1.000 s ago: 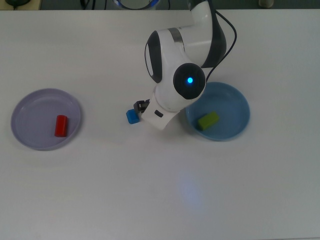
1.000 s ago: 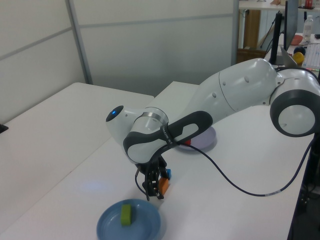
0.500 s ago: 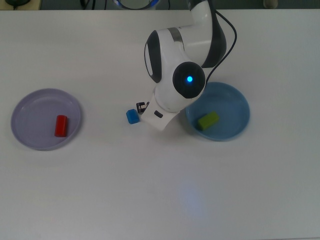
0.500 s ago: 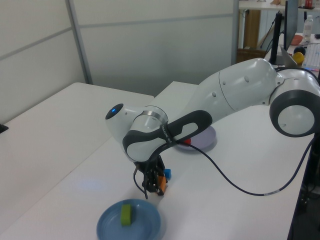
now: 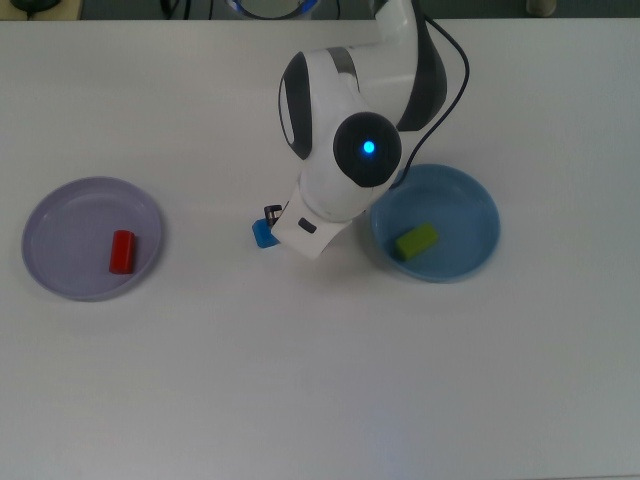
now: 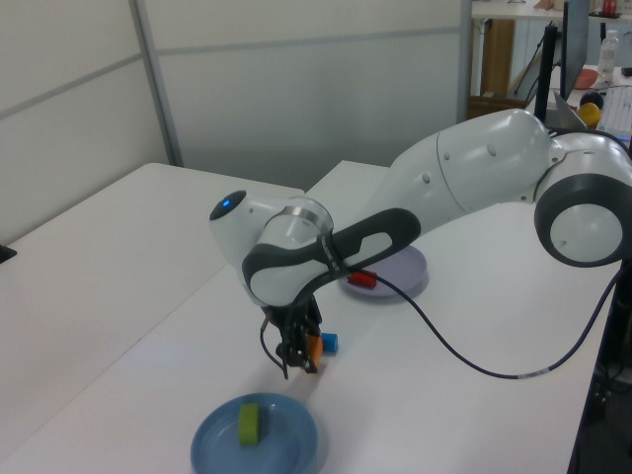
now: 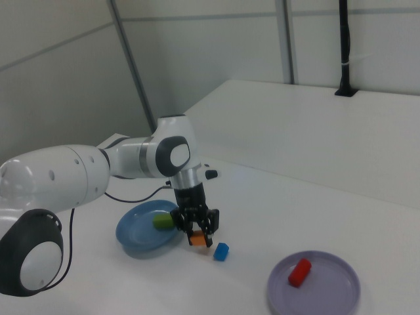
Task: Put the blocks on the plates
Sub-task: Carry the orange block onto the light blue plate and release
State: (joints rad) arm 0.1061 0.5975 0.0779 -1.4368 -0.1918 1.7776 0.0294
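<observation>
Claw [image 7: 195,231] closed on orange block [image 7: 197,239], lifted just above counter [image 7: 367,216], beside blue cube [image 7: 221,251]. Best carried level toward light blue plate [image 7: 141,237], clear of green block [image 7: 162,222]. Farther off, red cylinder [image 7: 299,272] on lavender plate [image 7: 331,289].

1. No word, number, brand or sign can be read anywhere in the three views.
2. The robot arm [image 6: 464,178] has a plain white and dark shell with no readable marking.
3. The table [image 5: 320,380] carries no label or print.
</observation>
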